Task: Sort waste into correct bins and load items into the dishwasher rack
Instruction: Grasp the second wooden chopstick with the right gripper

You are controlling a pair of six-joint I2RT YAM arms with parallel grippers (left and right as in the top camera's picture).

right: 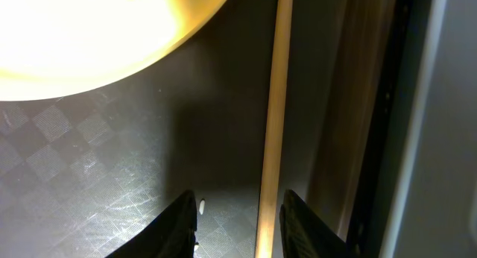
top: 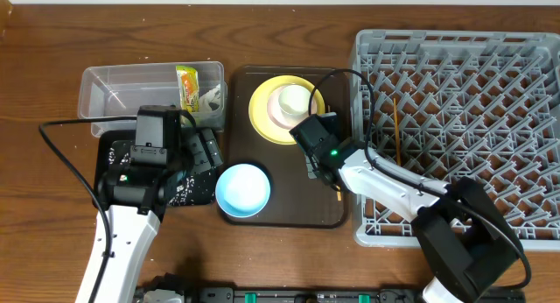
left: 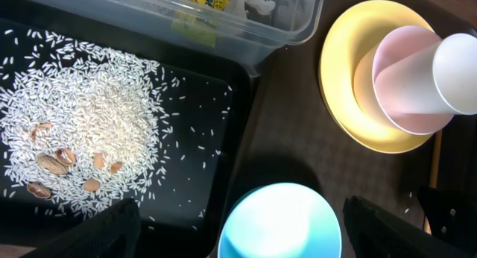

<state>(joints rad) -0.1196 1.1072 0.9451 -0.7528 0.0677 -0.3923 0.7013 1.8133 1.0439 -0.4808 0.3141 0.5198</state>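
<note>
My right gripper [right: 238,221] [top: 311,165] is open and straddles a wooden chopstick [right: 276,101] lying on the brown serving tray, close to its right finger. Another chopstick [top: 395,128] lies in the grey dishwasher rack [top: 464,66]. The yellow plate [top: 262,119] [left: 343,79] carries the pink bowl [left: 395,94] with the white cup [left: 458,64] in it. My left gripper [left: 246,239] [top: 206,158] is open wide, high over the black tray. Rice [left: 82,116] covers the black tray [left: 201,146]. The wrapper [top: 187,86] and paper scrap [top: 210,97] lie in the clear tub [top: 114,88].
The brown serving tray [top: 289,176] [right: 89,168] sits between the bins and the rack, its right rim against the rack wall [right: 447,139]. A few brown nut bits [left: 56,162] lie in the rice. A stray rice grain [right: 202,206] rests by my right gripper's left finger.
</note>
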